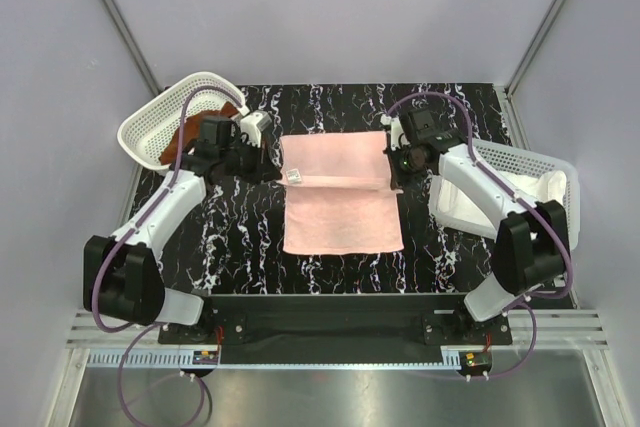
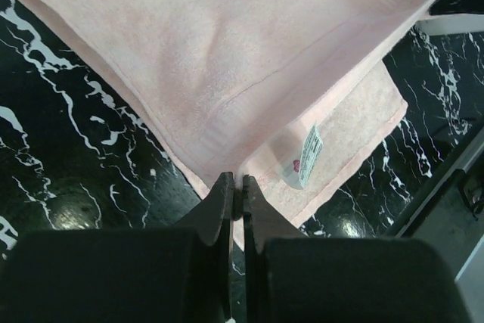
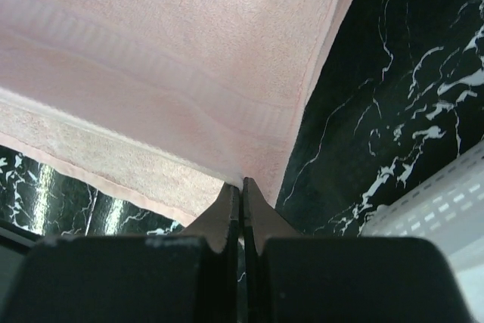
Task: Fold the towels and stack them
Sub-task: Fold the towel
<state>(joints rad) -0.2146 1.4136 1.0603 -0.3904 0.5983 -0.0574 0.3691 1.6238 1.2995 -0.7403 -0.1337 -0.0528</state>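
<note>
Pink towel (image 1: 340,212): centre of the bench (image 1: 230,237), one edge raised over the rest, mid-fold.
Left fingers (image 2: 221,217): clenched on its left corner.
Right fingers (image 3: 224,213): clenched on the right corner, stretching that edge taut.

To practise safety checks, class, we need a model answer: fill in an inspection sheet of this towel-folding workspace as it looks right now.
Surface: black, white-veined table.
Job's things: pink towel in the centre, its far part folded over, white tag showing; rust-brown towel in the tilted left basket; cream-white towel in the right basket.
Clutter: nothing seen.
Grippers: left pincer and right pincer each shut on a corner of the pink towel.
Cables: purple cables loop along both arms, off the cloth.
Surroundings: grey walls.
</note>
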